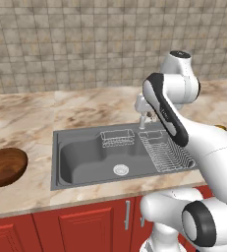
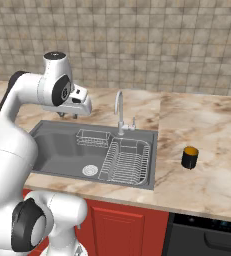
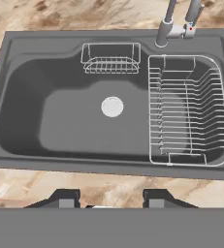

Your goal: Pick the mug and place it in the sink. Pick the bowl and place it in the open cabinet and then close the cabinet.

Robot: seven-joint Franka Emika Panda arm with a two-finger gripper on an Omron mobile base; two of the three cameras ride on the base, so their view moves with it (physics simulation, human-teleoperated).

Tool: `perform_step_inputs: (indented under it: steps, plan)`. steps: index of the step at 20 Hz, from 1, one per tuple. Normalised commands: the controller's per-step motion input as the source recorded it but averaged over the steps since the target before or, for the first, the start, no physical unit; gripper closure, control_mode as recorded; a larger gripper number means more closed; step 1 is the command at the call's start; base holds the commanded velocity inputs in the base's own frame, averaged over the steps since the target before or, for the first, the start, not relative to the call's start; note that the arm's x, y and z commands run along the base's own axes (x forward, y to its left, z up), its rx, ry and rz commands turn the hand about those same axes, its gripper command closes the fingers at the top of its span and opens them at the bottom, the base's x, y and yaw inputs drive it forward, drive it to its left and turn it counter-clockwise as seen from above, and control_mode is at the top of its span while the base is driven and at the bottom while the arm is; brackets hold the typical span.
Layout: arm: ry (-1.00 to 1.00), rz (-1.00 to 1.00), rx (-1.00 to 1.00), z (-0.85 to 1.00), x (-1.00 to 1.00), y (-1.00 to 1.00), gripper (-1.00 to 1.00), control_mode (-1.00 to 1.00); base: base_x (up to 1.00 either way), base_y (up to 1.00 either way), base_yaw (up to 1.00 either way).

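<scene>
1. We see the sink [image 1: 85, 157], a dark grey metal basin with a round drain, set into the marbled desk [image 1: 31, 113].
2. In the basin, a small wire basket [image 3: 111, 58] sits at the back wall, and a large wire rack [image 3: 188, 111] fills the side beneath the curved silver faucet [image 2: 119, 112].
3. The bowl [image 1: 4, 166], glossy dark brown wood, rests on the desk to the left of the sink, well apart from the robot's hand.
4. The mug [image 2: 189, 157], dark with a yellow inside, stands upright on the desk to the right of the sink.
5. The gripper [image 2: 67, 114] hangs above the sink's back left part in the right base view; in the hand view its jaws stand partly apart with nothing between them.
6. Red base cabinets [image 1: 85, 224] with short silver handles run below the desk.
7. We can read no brand, label or writing anywhere.
</scene>
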Motion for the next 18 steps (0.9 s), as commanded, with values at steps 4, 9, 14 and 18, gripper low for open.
perform_step_inputs:
  steps: [4, 9, 14, 18]
  plan:
    - [0.0, 0.0, 0.0, 0.0, -0.21, 0.0, -1.0, -1.0, 0.0, 0.0, 0.0]
    - [0.0, 0.0, 0.0, -0.02, -0.42, -0.1, -1.0, -1.0, 0.0, 0.0, 0.0]
    - [0.0, 0.0, 0.0, -0.11, -0.3, -0.33, -1.0, -1.0, 0.0, 0.0, 0.0]
    - [0.0, 0.0, -0.04, -0.18, -0.01, -0.47, -1.0, -1.0, 0.0, 0.0, 0.0]
